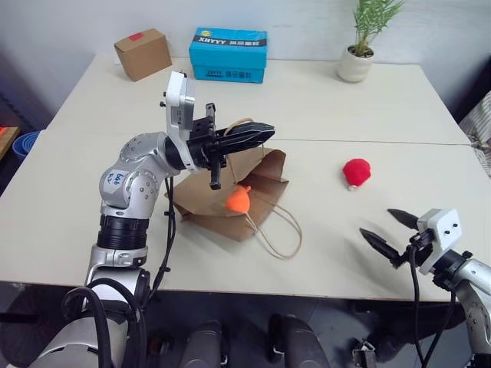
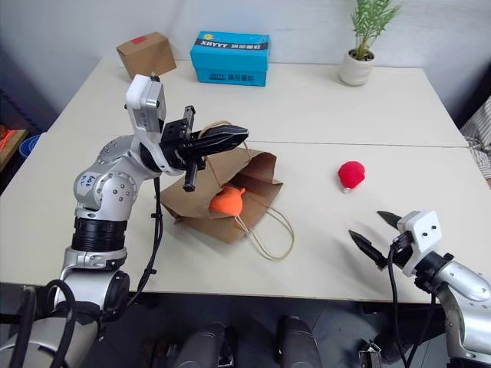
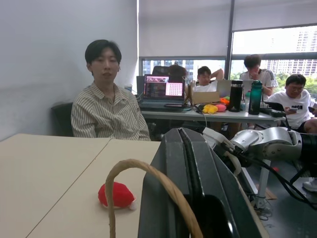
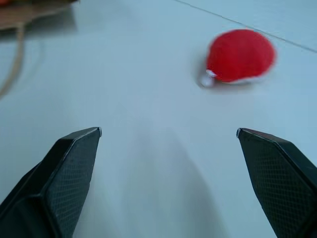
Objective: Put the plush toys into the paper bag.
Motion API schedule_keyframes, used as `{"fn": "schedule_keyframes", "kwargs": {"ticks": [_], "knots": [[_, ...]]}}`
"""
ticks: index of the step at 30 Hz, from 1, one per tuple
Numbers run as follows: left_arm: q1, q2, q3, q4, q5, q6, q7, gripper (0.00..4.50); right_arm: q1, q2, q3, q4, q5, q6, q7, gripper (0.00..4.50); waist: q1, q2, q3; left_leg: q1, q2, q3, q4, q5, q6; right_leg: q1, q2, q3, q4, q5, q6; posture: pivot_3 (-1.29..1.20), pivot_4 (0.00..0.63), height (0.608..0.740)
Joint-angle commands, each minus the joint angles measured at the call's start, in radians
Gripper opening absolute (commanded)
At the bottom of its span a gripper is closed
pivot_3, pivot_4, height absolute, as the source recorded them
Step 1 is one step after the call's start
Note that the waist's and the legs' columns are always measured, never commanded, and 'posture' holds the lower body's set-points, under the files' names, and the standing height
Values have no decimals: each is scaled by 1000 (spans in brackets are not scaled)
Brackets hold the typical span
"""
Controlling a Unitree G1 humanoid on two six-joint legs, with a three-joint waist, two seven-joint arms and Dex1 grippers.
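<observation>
Blue box [image 1: 229,54] lettered "XHYYY", red sticker [image 1: 136,36] on cardboard box [image 1: 143,54]

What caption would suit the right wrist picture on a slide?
Open right gripper hovers over the white table, facing the red plush toy lying ahead.

We see two pale tables [image 1: 322,100] pushed together against a light wall [image 1: 69,23]. At the far edge stand a cardboard box [image 1: 143,54], a blue box [image 1: 229,54] and a potted plant [image 1: 365,42]. Beyond, people [image 3: 106,99] sit at a desk [image 3: 208,115] with laptops before bright windows [image 3: 275,49].
</observation>
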State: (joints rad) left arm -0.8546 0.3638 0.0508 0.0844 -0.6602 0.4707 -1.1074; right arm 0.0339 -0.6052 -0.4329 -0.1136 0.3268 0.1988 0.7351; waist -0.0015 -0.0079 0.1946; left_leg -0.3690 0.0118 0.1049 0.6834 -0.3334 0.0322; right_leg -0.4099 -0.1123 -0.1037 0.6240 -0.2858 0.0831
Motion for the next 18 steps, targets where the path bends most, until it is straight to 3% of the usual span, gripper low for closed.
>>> {"fn": "schedule_keyframes", "kwargs": {"ticks": [1, 8, 9, 11, 14, 18], "knots": [[-15, 0, -5, -29, 11, -24, 2, 0, -134, -34, 52, 42, -45, 35, -67, 4474, -8, 0, 0, 1, 0, 1, 0, 0, 0, 0, 0, 0, 0, 0, 0, 0, 150, 740], [-29, -7, -18, -11, 27, -45, 4, 0, -574, -30, 275, 474, -187, 109, -101, 4474, -9, 1, 0, -2, 2, -1, 0, 1, -3, -2, 1, 1, 4, -2, -3, 0, 150, 740], [-29, -5, -17, -11, 28, -47, 6, 0, -634, -17, 288, 554, -196, 98, -110, 4305, -3, 1, 0, -2, 3, -2, -1, 1, -3, -2, 1, 0, 4, -2, -4, 0, 150, 740], [-25, -1, -15, -15, 30, -49, 9, 0, -718, -1, 310, 677, -212, 63, -113, 3895, 0, 1, 0, -4, 3, -3, -1, 1, -3, -3, 1, -2, 3, -2, -4, 0, 150, 740], [-17, 4, -14, -20, 30, -50, 8, 0, -770, 2, 330, 762, -214, 66, -80, 2848, 3, 1, 0, -7, 1, -5, -1, 1, -2, -3, 1, -4, 2, -2, -4, 0, 150, 740], [-14, 8, -14, -19, 29, -48, 3, 0, -752, -23, 336, 697, -177, 130, 24, 1526, 0, 1, 0, -7, 1, -5, 0, 1, -1, -3, 0, -4, 1, -2, -3, 0, 150, 740]]}}
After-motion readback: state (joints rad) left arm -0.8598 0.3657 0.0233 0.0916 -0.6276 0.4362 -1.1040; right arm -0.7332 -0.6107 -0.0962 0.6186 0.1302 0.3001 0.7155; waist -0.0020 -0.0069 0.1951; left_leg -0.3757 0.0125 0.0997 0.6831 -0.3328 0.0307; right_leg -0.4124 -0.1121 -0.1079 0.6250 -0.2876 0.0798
